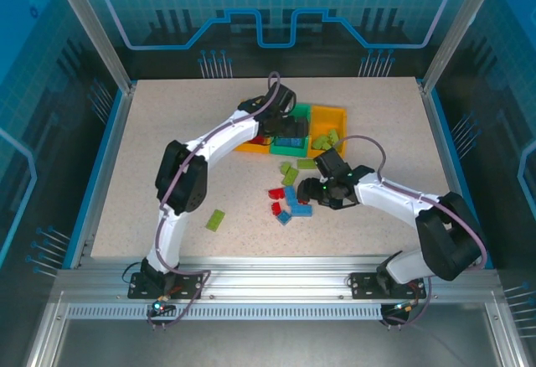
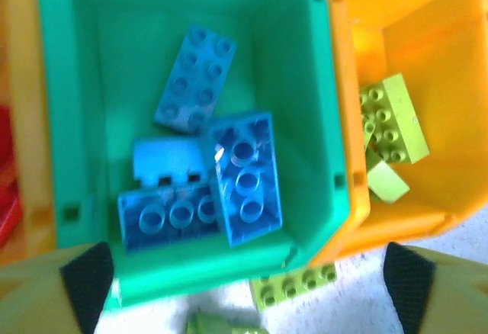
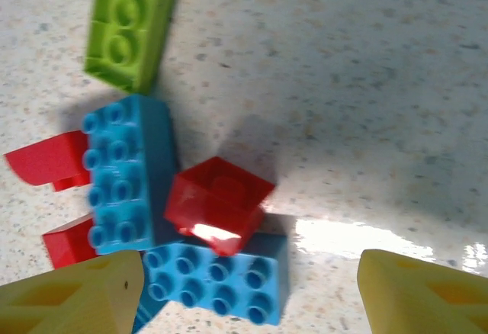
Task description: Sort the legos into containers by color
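- The right gripper point(image 3: 255, 288) has its fingers spread and empty; a tilted red brick point(image 3: 219, 203) lies just ahead of the gap, leaning on blue bricks point(image 3: 122, 174)
- The brick is probably light, rigid and slick; flat side walls likely grip better than studs
- The left gripper point(image 2: 248, 277) is also spread wide; the green bin point(image 2: 76, 82) holding blue legos point(image 2: 244, 178) lies just beyond its fingers

left wrist view: blue bricks in green bin

the green bin point(image 2: 332, 113) stands between two orange-yellow bins, walls touching. four blue bricks point(image 2: 194, 78) lie jumbled inside it, three of them overlapping. the right orange-yellow bin point(image 2: 450, 189) holds lime bricks point(image 2: 393, 120). something red, blurred, shows in the left orange-yellow bin point(image 2: 23, 120). one lime brick point(image 2: 293, 284) lies on the table point(image 2: 358, 303) just outside the green bin. the left gripper point(image 2: 248, 296) fingertips stand wide apart.
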### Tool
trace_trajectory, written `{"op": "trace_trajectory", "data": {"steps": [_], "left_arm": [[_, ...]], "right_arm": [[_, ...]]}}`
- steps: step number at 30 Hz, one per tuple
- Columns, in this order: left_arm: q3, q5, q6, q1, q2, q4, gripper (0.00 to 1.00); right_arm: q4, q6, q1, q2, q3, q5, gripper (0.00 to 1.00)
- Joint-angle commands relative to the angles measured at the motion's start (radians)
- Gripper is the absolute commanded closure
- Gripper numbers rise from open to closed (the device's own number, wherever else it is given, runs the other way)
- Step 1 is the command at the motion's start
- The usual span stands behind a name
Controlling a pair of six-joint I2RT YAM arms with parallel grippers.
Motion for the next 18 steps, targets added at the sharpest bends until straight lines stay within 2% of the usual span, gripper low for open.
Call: {"op": "trace_trajectory", "data": {"steps": [1, 4, 9, 18], "left_arm": [[-0.111, -0.019, -0.017, 0.005, -0.151, 0.034, 0.01], [-0.261, -0.036, -0.036, 0.015, -0.248, 0.071, 0.01], [-0.491, -0.025, -0.113, 0.078, -0.409, 0.133, 0.01], [-0.76, -0.042, -0.162, 0.174, -0.639, 0.151, 0.01]], "right_arm": [[-0.042, -0.057, 0.069, 0.027, 0.104, 0.06, 0.25], [-0.138, -0.168, 0.112, 0.098, 0.211, 0.115, 0.27], [-0.299, -0.312, 0.14, 0.21, 0.359, 0.174, 0.31], [-0.374, -0.41, 0.159, 0.315, 0.428, 0.18, 0.37]]}}
